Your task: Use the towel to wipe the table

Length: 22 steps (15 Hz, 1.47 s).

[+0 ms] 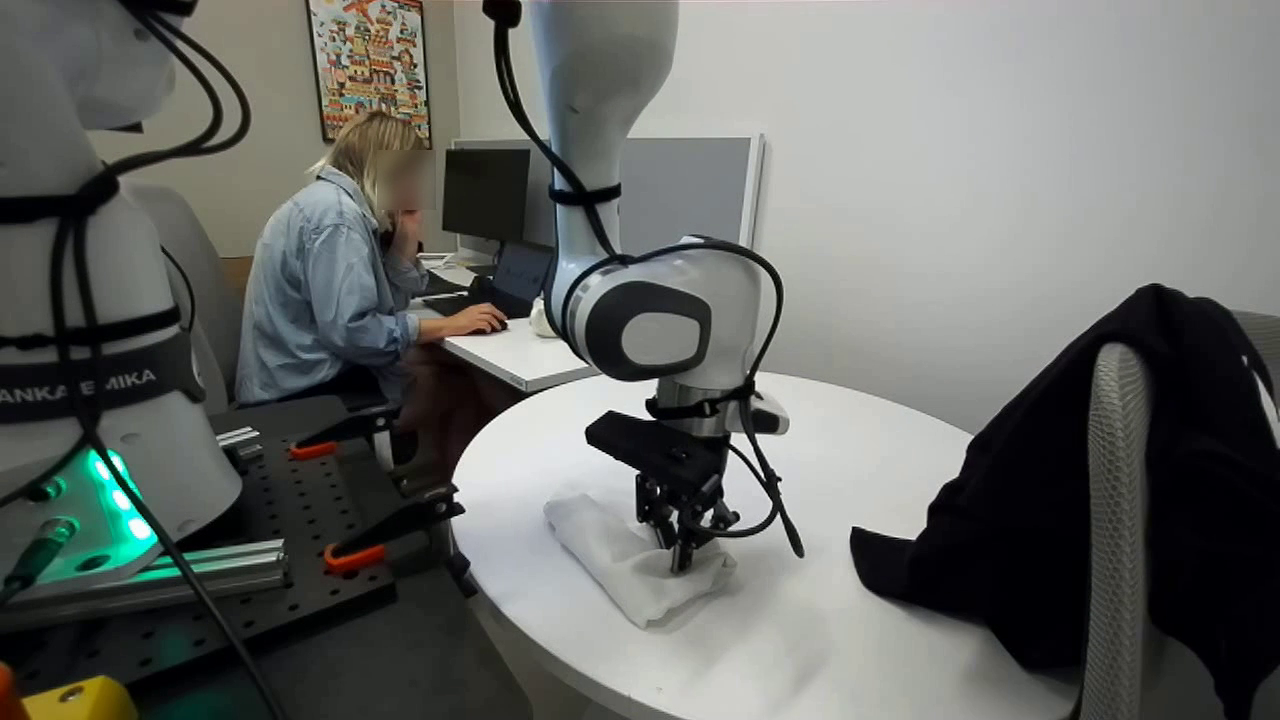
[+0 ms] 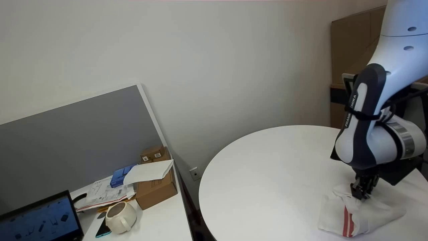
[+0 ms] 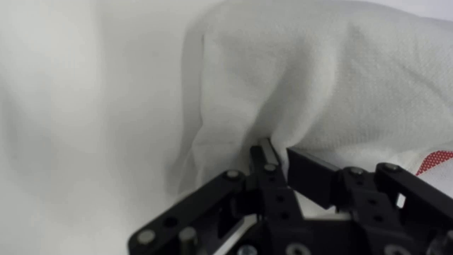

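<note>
Far left in the background, as an exterior view shows, a person (image 1: 325, 285) sits at a desk (image 1: 520, 352). Nearer, to the right, the towel (image 1: 615, 565) lies creased on the table (image 1: 850, 470), and the gripper (image 3: 281, 154), pointing down, pinches one fold of it. At right, a black garment (image 1: 1010, 560) hangs over a chair (image 1: 1115, 500).

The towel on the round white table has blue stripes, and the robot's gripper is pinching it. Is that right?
Not quite: the stripes on the towel are red, as an exterior view shows. The gripper is indeed pinching it, on the round white table.
</note>
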Available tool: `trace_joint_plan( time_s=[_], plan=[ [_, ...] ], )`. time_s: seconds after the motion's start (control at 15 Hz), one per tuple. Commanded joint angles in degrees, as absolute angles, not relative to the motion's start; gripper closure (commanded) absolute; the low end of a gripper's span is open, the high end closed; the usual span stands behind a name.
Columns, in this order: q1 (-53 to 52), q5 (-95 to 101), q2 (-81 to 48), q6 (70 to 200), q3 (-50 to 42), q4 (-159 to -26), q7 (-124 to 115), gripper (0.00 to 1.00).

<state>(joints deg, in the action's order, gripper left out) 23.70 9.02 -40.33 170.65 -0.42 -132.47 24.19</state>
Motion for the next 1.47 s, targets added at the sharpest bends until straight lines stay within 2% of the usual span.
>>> trace_joint_plan(
  time_s=[0.0, 0.27, 0.8, 1.4],
  plan=[
    [26.7, 9.54, -41.13, 169.16, -2.13, -129.64, 25.43, 0.98],
    [28.77, 8.99, -43.44, 164.18, -1.69, -119.59, 26.67, 0.98],
    [24.37, 9.18, -54.33, 148.87, -2.76, -93.69, 27.18, 0.98],
    [22.57, 12.19, -60.46, 138.2, -2.35, -84.28, 37.13, 0.98]
  ],
)
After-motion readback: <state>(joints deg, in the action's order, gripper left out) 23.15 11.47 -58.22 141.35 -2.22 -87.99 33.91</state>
